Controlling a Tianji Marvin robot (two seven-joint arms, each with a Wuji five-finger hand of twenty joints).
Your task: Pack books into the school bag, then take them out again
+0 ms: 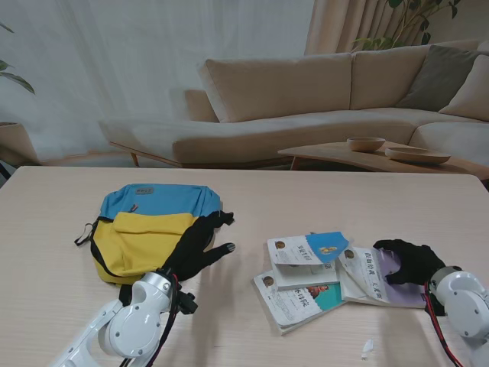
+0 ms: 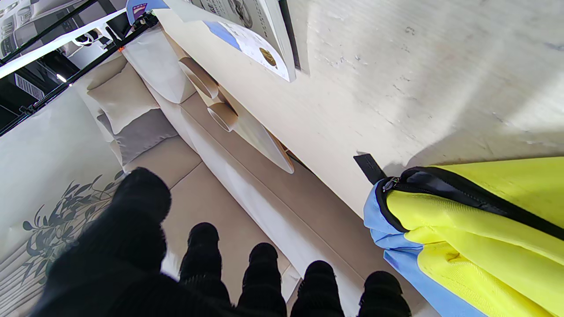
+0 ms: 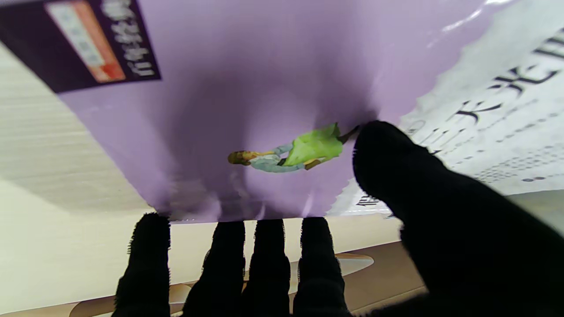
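Books (image 1: 321, 275) lying lower right, bag (image 1: 149, 233) left; right hand (image 1: 411, 260) resting on purple book (image 3: 246, 110), left hand (image 1: 195, 248) raised spread beside bag.

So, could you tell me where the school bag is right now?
In the stand view the school bag lies flat on the table's left side, with the left hand at its right edge and the books apart on its right.

Beige sofa (image 1: 306, 99) behind a low coffee table (image 1: 359, 158) — sheer white curtains (image 1: 114, 69), daylight.
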